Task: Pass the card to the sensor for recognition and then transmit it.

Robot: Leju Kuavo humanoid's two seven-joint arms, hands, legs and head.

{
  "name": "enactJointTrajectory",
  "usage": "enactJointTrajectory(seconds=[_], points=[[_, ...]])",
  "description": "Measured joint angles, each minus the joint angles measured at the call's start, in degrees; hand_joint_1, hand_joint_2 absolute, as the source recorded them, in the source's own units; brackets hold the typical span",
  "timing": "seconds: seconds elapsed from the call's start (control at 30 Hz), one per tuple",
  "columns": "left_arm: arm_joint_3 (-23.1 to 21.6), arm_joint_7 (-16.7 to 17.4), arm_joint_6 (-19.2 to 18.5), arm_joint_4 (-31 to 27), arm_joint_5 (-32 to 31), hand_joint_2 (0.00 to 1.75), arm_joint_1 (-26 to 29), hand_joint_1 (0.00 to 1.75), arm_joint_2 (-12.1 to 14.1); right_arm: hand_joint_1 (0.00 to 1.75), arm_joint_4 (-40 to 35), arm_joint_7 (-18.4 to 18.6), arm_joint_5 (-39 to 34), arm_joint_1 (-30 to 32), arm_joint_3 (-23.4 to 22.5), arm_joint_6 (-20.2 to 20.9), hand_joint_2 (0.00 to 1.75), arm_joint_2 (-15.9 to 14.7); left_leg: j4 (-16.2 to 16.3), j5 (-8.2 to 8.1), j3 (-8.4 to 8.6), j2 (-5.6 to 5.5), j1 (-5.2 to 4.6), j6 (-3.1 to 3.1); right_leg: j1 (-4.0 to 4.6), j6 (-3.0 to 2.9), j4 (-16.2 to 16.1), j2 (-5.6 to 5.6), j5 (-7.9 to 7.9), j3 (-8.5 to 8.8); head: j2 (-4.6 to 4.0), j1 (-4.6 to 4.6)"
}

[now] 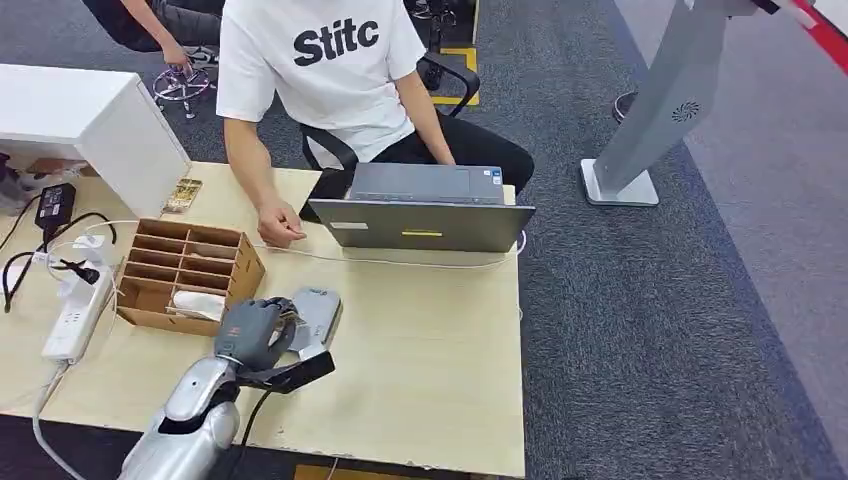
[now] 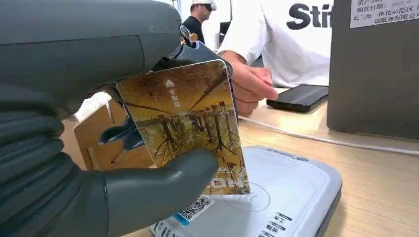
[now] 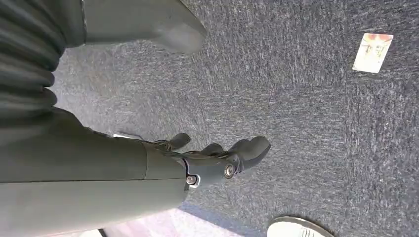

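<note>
The left robot hand [image 2: 99,163] gripped a golden tree-printed card [image 2: 190,123] just above the white sensor [image 2: 276,197] on the counter [image 1: 430,350], near a person's "Stitc" shirt [image 1: 325,60], while the right robot hand [image 3: 217,160] hung empty, fingers loosely apart.

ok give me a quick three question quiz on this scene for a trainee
1. True or false: the robot's left hand holds the yellow tree-print card above the white flat card reader.
2. Which best describes the right hand? A) holding a card B) hanging over the grey carpet, holding nothing C) resting on the grey laptop
3. Fill in: the brown cardboard divider box sits on the pale wooden ___.

Key: 1 true; 2 B; 3 table
</note>
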Motion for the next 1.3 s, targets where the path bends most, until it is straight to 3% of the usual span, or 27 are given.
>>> enactJointTrajectory(seconds=[0.37, 0.67, 1.07, 1.3], points=[[0.52, -0.11, 2.08, -1.38, 0.02, 1.75, -0.06, 1.75, 0.50, 0.00, 0.00, 0.00, 0.15, 0.04, 0.00, 0.00, 1.75, 0.00, 0.00, 0.02, -0.02, 0.00, 0.00, -0.02, 0.00, 0.00, 0.01, 0.01, 0.00, -0.03, 0.00, 0.00], [3.37, 0.11, 3.56, -10.12, -1.35, 1.75, -4.13, 1.75, 2.01, 0.00, 0.00, -0.17, 0.39, 0.01, 0.00, -0.07, 1.75, 0.00, 0.00, 0.04, -0.05, -0.02, 0.00, 0.00, 0.00, 0.00, 0.02, -0.01, 0.01, -0.03, 0.00, 0.00], [3.76, 1.11, 4.72, -13.51, -4.77, 1.75, -7.14, 1.75, 3.15, 0.00, 0.00, -0.17, 0.66, -0.03, 0.00, -0.07, 1.75, 0.00, 0.00, 0.04, -0.06, -0.01, 0.00, -0.01, 0.00, 0.00, 0.02, -0.02, 0.01, -0.05, 0.00, 0.00], [3.78, 4.48, 6.82, -14.16, -14.00, 1.75, -10.18, 1.75, 4.57, 0.00, 0.00, 0.02, 0.87, -0.03, 0.00, -0.17, 1.75, 0.00, 0.00, 0.05, -0.05, -0.01, 0.00, -0.01, 0.00, 0.00, 0.03, 0.00, 0.02, -0.04, 0.00, 0.00]])
